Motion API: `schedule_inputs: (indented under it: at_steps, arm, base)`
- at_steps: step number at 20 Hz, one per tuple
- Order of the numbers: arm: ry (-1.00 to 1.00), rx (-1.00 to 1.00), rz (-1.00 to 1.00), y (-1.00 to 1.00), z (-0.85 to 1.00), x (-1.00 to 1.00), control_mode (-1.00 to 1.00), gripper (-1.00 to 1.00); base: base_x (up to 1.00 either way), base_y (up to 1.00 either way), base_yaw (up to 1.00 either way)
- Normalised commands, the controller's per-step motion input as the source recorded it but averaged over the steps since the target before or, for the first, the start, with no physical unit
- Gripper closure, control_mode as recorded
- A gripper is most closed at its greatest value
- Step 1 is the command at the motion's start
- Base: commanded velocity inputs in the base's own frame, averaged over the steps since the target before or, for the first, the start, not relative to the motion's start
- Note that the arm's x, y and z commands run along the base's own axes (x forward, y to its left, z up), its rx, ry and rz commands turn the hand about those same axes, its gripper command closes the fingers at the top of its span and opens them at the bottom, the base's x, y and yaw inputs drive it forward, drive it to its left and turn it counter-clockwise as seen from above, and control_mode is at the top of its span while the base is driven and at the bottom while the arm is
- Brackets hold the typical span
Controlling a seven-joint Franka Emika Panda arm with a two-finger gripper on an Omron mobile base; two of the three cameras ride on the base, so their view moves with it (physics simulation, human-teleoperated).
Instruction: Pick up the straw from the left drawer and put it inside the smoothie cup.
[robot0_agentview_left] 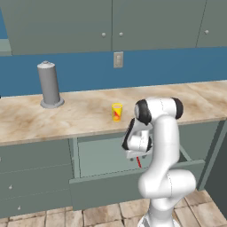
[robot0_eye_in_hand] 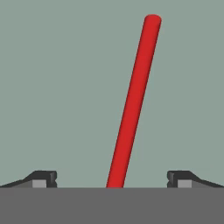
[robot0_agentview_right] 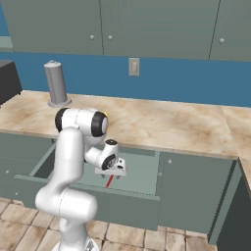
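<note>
The red straw [robot0_eye_in_hand: 133, 100] lies flat on the grey-green floor of the open left drawer [robot0_agentview_left: 99, 157]. My gripper [robot0_eye_in_hand: 112, 180] hangs straight above it, open, with a dark fingertip [robot0_eye_in_hand: 43, 178] on either side and the straw running between them, untouched. From the base views, my hand [robot0_agentview_left: 138, 146] reaches down into the drawer and only a short red end of the straw [robot0_agentview_right: 110, 181] pokes out below it. The yellow smoothie cup [robot0_agentview_left: 116, 111] stands upright on the counter just behind the drawer.
A tall grey cylinder [robot0_agentview_left: 49, 85] on a round base stands at the counter's back left. The drawer front panel [robot0_agentview_left: 111, 186] juts out toward my base. Narrower drawer fronts [robot0_agentview_left: 31, 177] with knobs sit to the left, and wall cabinets [robot0_agentview_left: 111, 22] hang overhead.
</note>
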Motion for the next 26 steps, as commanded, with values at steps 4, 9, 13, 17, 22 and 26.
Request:
schedule_inputs:
  at_steps: [4,9,13,17,22,26]
  arm:
    - [0.0,0.0,0.0,0.0,-0.35,0.26,-1.0,-1.0]
    - [0.0,0.0,0.0,0.0,-0.46,0.21,-1.0,-1.0]
    - [-0.04,0.0,0.0,0.0,-0.66,-0.08,-1.0,1.0]
    - [-0.09,0.0,0.0,0.0,-0.69,-0.94,-1.0,1.0]
    - [-0.08,0.0,0.0,0.0,-0.56,-0.99,-1.0,1.0]
    - [-0.08,0.0,0.0,0.0,-0.21,-0.45,-1.0,1.0]
  base:
    - [0.0,0.0,0.0]
    - [0.0,0.0,0.0]
    - [0.0,0.0,0.0]
    - [0.0,0.0,0.0]
    - [0.0,0.0,0.0]
    - [0.0,0.0,0.0]
